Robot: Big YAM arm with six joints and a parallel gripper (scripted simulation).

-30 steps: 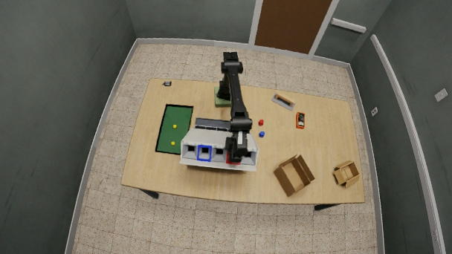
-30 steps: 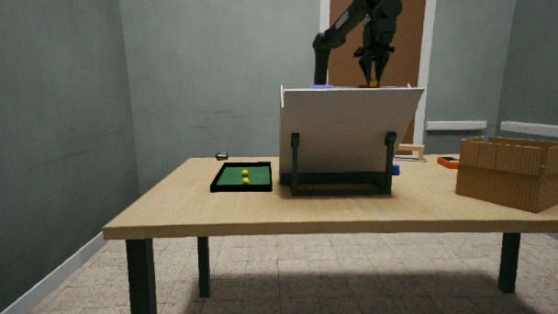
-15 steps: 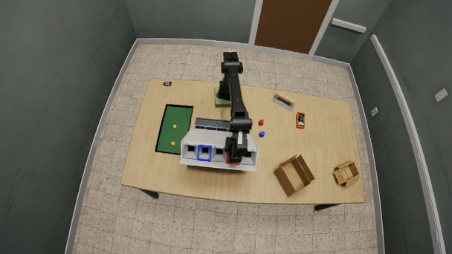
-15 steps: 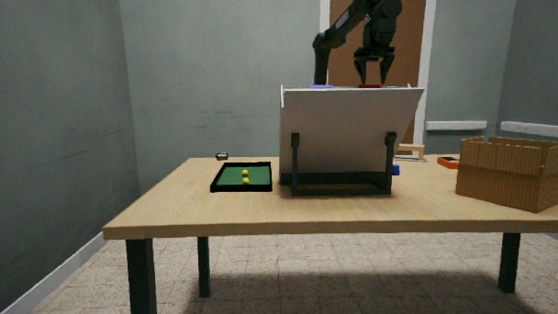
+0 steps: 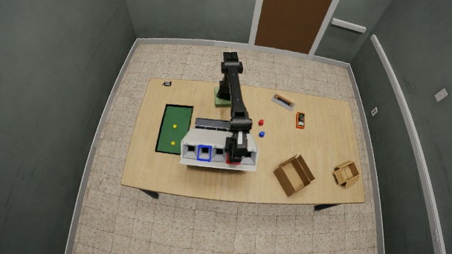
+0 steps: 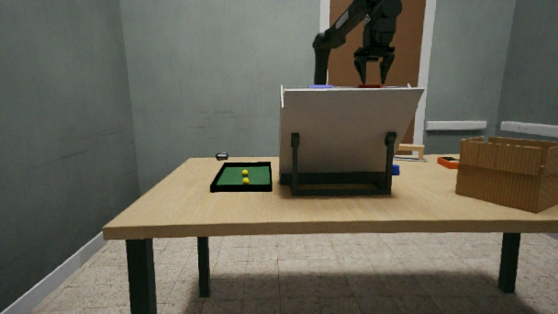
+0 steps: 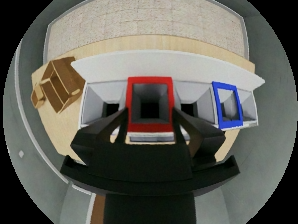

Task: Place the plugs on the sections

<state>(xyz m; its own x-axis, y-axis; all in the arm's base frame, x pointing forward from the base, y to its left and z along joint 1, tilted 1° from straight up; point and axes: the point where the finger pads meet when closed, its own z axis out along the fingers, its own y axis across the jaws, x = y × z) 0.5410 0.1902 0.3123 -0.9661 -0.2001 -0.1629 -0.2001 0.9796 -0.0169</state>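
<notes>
The red plug (image 5: 261, 122) is on the table (image 5: 320, 148) (image 6: 206, 211), right of the cabinet (image 5: 186, 162) (image 6: 340, 128) (image 7: 160, 65) and apart from it, with the blue plug (image 5: 262, 134) (image 6: 396, 170) just nearer. Neither is on a section; the dark strip (image 5: 212, 123) along the cabinet's far side may be the sections' front, though the arm (image 5: 236, 93) (image 6: 341, 32) partly hides it. Five funnels line the top: the red band (image 5: 231, 163) (image 6: 370, 86) (image 7: 130, 102) rings the second from the right, the blue band (image 5: 198, 154) (image 6: 320, 86) (image 7: 218, 106) the second from the left. The gripper (image 5: 234, 157) (image 6: 373, 83) (image 7: 150, 111) points down over the red band, fingers spread with nothing between them. Left of the cabinet, the green tray (image 5: 178, 115) (image 6: 241, 188) holds two yellow marbles (image 5: 177, 128) (image 6: 246, 181), one farther than the other. Well right are an orange case (image 5: 300, 127) (image 6: 447, 163) and, nearer, two open cartons (image 5: 284, 182) (image 6: 497, 158) (image 7: 52, 97).

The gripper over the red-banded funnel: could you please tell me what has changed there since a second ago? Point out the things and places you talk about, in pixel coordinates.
The gripper (image 6: 373, 82) (image 7: 150, 111) has opened and let go of a yellow marble it held above the red-banded funnel (image 6: 370, 86) (image 7: 174, 107); the marble is now out of sight. The two yellow marbles in the tray, both plugs and the blue-banded funnel stayed put.
</notes>
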